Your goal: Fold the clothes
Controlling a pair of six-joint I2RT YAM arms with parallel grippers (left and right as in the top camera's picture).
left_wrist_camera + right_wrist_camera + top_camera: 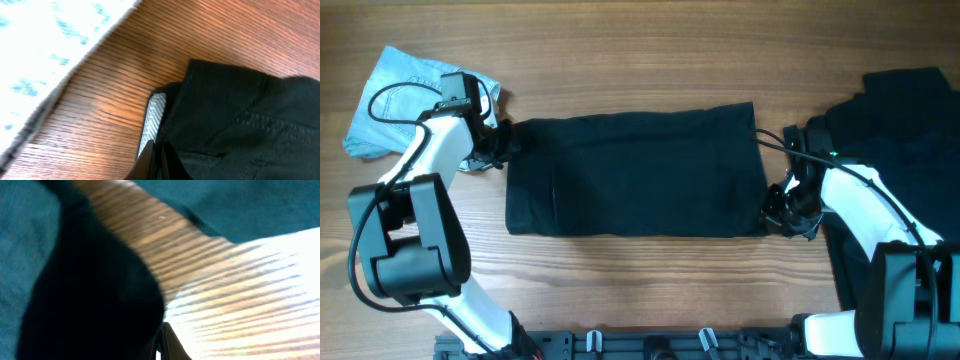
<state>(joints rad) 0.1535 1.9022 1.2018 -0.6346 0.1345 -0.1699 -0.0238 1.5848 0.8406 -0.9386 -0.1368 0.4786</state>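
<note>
Black shorts [635, 172] lie spread flat across the middle of the wooden table. My left gripper [503, 143] is shut on their upper left corner; the left wrist view shows the fingers [161, 165] pinching the black fabric [240, 125] beside the pale waistband lining [152, 120]. My right gripper [782, 208] is shut on the lower right corner; in the right wrist view the fingertips show at the dark cloth's edge. The light-blue denim pair [405, 100] lies at the far left.
A pile of dark garments [900, 130] lies at the right edge, reaching under my right arm. The denim also shows pale at the top left of the left wrist view [45, 55]. A rail [650, 345] runs along the near edge.
</note>
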